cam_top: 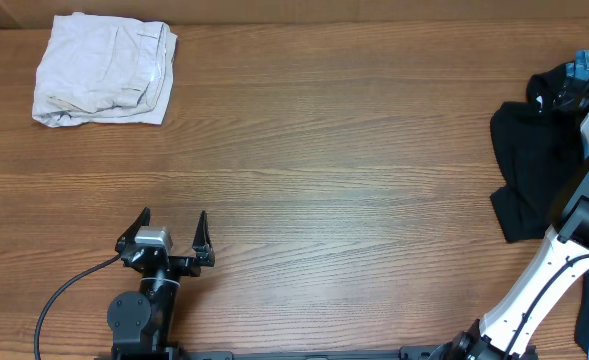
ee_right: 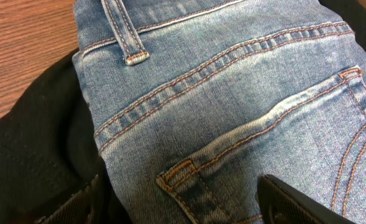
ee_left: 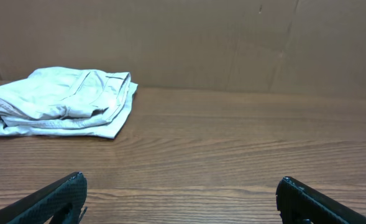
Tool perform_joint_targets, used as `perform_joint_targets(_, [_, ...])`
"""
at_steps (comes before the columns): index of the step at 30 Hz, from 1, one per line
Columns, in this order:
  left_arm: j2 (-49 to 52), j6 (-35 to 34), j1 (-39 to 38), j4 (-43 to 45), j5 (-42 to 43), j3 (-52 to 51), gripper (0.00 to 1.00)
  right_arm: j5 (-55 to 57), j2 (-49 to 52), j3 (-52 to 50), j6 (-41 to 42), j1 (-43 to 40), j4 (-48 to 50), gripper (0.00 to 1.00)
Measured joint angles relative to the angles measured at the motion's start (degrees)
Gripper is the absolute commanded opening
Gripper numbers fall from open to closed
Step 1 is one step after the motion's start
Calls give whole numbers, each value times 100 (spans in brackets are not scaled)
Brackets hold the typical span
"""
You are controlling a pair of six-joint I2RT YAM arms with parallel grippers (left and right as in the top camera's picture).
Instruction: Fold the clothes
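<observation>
The left gripper (cam_top: pixel 174 215) is held raised near the front edge of the brown wood-grain table (cam_top: pixel 354 150), jaws spread as wide as they go, nothing between them. Far back on the left lies the folded off-white garment (cam_top: pixel 104 70), well apart from it. Over at the right edge, the right gripper (ee_right: pixel 179 186) hangs above the light-blue denim jeans (ee_right: pixel 232 93), fingers wide either side of a stitched back pocket (ee_right: pixel 282 143), gripping nothing. The jeans lie on a crumpled black garment (cam_top: pixel 534 170).
</observation>
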Motion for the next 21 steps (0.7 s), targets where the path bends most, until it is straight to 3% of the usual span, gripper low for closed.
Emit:
perform_joint_targets(11, [0,-2,0,0,2,0,100,378,205,22,-181,4,55,84])
perform_joint_targets(18, [-2,-2,0,0,0,0,100,625,247,122,-227,17,-4,40])
perform_joint_targets(21, [0,-2,0,0,0,0,100,704,264,251,-153,24,-149,33])
